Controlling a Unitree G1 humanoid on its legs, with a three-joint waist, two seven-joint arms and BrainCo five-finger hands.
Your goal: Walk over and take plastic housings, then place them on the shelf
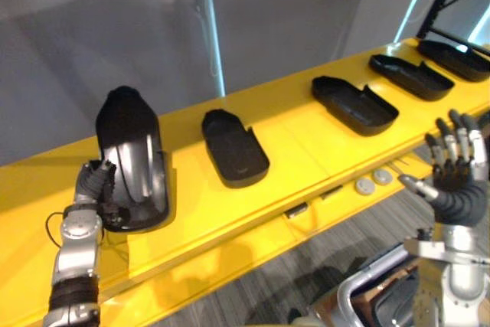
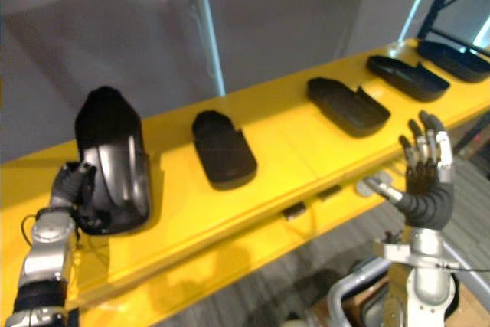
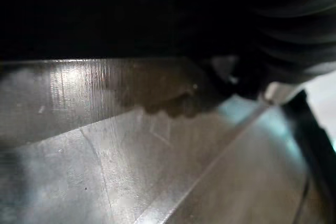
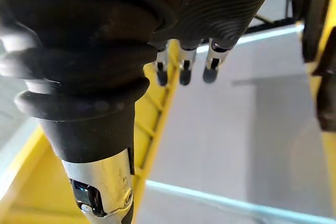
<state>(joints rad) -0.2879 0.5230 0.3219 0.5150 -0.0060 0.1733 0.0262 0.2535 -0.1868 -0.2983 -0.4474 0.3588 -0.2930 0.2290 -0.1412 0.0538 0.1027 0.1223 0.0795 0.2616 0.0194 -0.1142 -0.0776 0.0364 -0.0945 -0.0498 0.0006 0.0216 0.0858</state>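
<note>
**Item 1, shelf (image 1: 306, 158).** I log a glossy yellow board, flat and smooth, running from the lower left of the frame to the upper right. It has a stepped front lip.

**Item 2, raised housing (image 1: 130, 158).** Black moulded plastic, a long shell with a rounded top. Its sheen is satin, with grey highlights along the ribbed inner wall. It stands tilted on end at the left of the shelf.

**Item 3, left hand (image 1: 93, 185).** It sits at the lower left, pressed to the raised housing's near rim. As far as I can make out, the fingers curl round that rim and grip it.

**Items 4–7, housings lying flat, hollow side up.** All are the same black shell.
- The second housing (image 1: 236, 148) is centre left.
- The third housing (image 1: 354, 103) is centre right.
- The fourth housing (image 1: 411, 76) and the fifth housing (image 1: 455, 59) lie close together at the upper right.

**Item 8, right hand (image 1: 457, 178).** I see it at the right edge, raised in front of the shelf lip. The fingers are straight and spread, the thumb is out to the side, and it holds nothing.

**Item 9, two discs (image 1: 373, 181).** Small, round and pale grey, they lie side by side on the lower yellow board, beneath the front lip, near the right hand.

**Item 10, wall (image 1: 306, 13).** Matt grey, behind the shelf.
</note>
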